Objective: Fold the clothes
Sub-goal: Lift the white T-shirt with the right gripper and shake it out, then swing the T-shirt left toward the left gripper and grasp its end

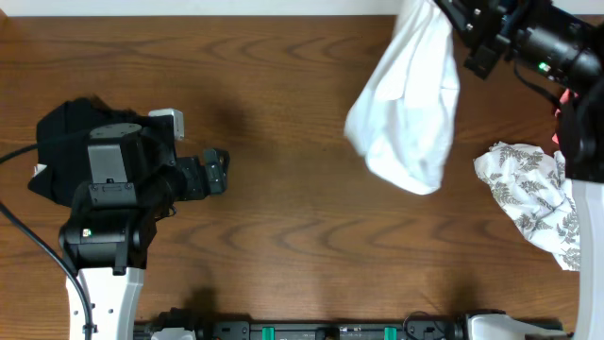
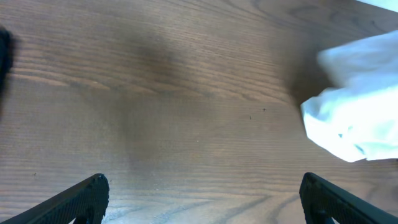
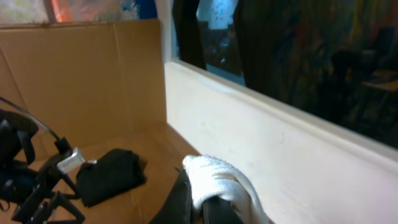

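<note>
A white T-shirt (image 1: 408, 104) hangs bunched from my right gripper (image 1: 444, 11) at the table's far right, lifted off the wood; its print is hidden. In the right wrist view the gripper (image 3: 208, 202) is shut on a thin white fold of the shirt (image 3: 217, 177). The shirt's lower end shows in the left wrist view (image 2: 354, 118). My left gripper (image 1: 219, 170) is open and empty over bare wood at the left, its fingertips wide apart (image 2: 202, 193). A black garment (image 1: 71, 127) lies under the left arm. A leaf-patterned white garment (image 1: 533, 194) lies crumpled at the right.
The black garment also shows in the right wrist view (image 3: 112, 174) with the left arm (image 3: 37, 186) beside it. A white wall ledge (image 3: 280, 143) runs along the table's far edge. Arm bases and black rails (image 1: 330, 331) sit at the front edge.
</note>
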`<action>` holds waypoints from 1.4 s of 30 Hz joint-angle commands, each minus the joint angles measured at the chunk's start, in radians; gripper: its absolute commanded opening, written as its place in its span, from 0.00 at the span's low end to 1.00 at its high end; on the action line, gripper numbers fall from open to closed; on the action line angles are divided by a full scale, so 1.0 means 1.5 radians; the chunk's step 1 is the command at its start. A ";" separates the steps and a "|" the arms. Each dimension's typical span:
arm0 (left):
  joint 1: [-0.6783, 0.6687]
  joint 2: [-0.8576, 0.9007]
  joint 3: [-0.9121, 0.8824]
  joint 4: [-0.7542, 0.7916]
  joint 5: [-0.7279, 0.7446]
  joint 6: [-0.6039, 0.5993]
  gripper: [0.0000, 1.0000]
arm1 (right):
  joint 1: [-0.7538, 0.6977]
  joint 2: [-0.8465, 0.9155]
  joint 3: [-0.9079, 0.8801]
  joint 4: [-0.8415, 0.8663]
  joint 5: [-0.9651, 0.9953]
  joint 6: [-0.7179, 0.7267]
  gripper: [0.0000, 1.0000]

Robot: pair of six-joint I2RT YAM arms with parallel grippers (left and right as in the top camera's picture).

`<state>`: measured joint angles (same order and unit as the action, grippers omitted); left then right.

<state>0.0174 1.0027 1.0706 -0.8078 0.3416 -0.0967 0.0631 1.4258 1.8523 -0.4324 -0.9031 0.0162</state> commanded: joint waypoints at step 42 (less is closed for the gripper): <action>-0.003 0.002 0.009 -0.001 0.009 0.006 0.98 | 0.251 0.165 0.006 -0.298 0.131 -0.229 0.19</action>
<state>0.0174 1.0027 1.0706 -0.8093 0.3416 -0.0967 0.3794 1.6329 1.8565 -0.8371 -0.6716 -0.1730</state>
